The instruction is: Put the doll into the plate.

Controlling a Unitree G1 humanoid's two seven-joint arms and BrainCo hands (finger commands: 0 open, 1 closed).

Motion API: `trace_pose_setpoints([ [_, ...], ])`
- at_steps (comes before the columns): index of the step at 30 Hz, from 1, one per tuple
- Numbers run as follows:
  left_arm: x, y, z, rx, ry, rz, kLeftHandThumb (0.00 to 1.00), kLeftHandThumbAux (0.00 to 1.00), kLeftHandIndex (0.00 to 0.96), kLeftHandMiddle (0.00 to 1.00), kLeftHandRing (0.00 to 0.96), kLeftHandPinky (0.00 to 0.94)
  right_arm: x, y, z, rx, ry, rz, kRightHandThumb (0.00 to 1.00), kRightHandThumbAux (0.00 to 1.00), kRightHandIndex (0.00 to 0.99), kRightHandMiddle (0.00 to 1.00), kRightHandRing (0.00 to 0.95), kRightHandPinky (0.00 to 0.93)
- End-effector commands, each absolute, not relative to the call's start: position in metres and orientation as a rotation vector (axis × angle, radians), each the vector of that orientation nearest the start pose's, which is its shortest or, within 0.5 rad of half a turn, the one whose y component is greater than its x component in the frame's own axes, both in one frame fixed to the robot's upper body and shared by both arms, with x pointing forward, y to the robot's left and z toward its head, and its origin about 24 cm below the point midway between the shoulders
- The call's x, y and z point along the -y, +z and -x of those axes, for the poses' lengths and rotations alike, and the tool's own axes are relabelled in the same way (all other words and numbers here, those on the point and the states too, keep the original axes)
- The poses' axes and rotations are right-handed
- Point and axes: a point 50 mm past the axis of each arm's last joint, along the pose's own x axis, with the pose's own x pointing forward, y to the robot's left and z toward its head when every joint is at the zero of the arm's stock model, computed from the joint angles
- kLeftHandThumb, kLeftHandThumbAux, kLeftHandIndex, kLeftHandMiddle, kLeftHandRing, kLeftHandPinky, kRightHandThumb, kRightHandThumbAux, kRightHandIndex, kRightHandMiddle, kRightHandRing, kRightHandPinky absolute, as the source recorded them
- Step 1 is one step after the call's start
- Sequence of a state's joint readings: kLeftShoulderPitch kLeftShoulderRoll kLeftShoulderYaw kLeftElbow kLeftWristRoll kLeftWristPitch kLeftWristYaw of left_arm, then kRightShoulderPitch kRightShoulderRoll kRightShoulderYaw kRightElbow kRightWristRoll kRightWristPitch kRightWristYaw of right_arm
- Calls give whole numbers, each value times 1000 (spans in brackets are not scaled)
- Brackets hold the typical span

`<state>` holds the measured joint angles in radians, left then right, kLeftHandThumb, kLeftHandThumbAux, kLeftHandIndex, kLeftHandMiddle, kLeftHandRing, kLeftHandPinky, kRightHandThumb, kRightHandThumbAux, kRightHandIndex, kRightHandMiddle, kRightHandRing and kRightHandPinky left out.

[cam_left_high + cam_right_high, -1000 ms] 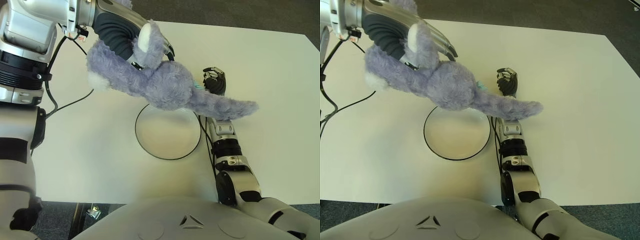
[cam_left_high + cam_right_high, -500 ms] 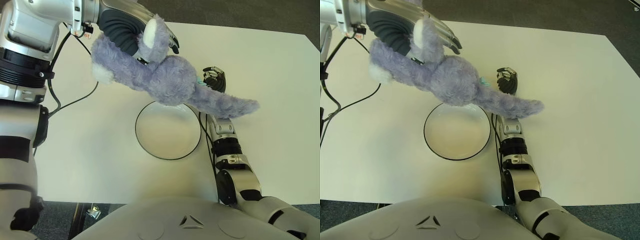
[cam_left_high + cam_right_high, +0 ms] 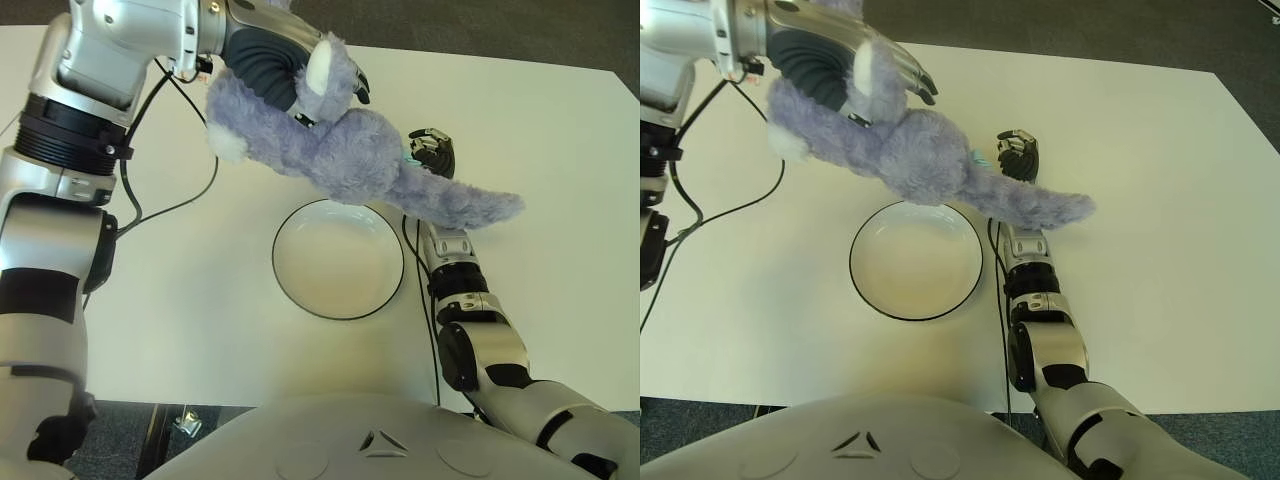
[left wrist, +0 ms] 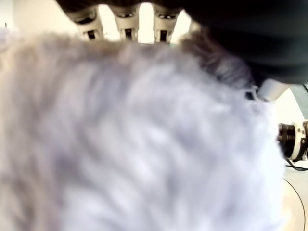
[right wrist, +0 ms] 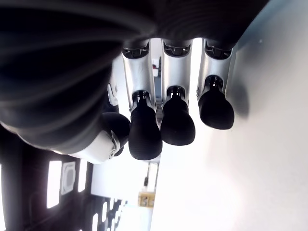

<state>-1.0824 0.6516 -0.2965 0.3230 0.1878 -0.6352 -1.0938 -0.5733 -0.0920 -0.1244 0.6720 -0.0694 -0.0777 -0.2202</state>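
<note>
A fluffy purple doll (image 3: 340, 150) with a long tail hangs in the air just beyond the far rim of the plate (image 3: 338, 262), its tail reaching right over my right forearm. My left hand (image 3: 335, 80) is shut on the doll's upper body; purple fur (image 4: 144, 144) fills the left wrist view. The plate is white with a dark rim, holds nothing, and sits at the table's middle. My right hand (image 3: 432, 152) shows on the table right of the plate, fingers (image 5: 168, 120) curled with nothing in them.
A black cable (image 3: 170, 205) loops across the white table (image 3: 560, 150) left of the plate. My right forearm (image 3: 455, 280) runs along the plate's right side. The table's near edge runs just in front of my body.
My left hand has carried the doll to the right and slightly farther back, uncovering more of the plate. The right hand has stayed where it was.
</note>
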Motion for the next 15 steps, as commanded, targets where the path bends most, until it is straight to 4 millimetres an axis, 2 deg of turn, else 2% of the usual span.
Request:
trace_pose_setpoints([
  [1,-108,283,-325,703,-1146,-1577,620,204,0,0,0,0,177,39,-348,-124,-221,102,714,716,440,766,757,749],
  [8,-108,276,-333,709,-1147,-1560,574,172,0,0,0,0,182,42,-353,-112,-215,110,713,716,440,764,757,733],
  [15,-106,272,-340,744,-1120,-1470,544,147,0,0,0,0,188,48,-358,-94,-203,137,712,716,440,760,757,726],
])
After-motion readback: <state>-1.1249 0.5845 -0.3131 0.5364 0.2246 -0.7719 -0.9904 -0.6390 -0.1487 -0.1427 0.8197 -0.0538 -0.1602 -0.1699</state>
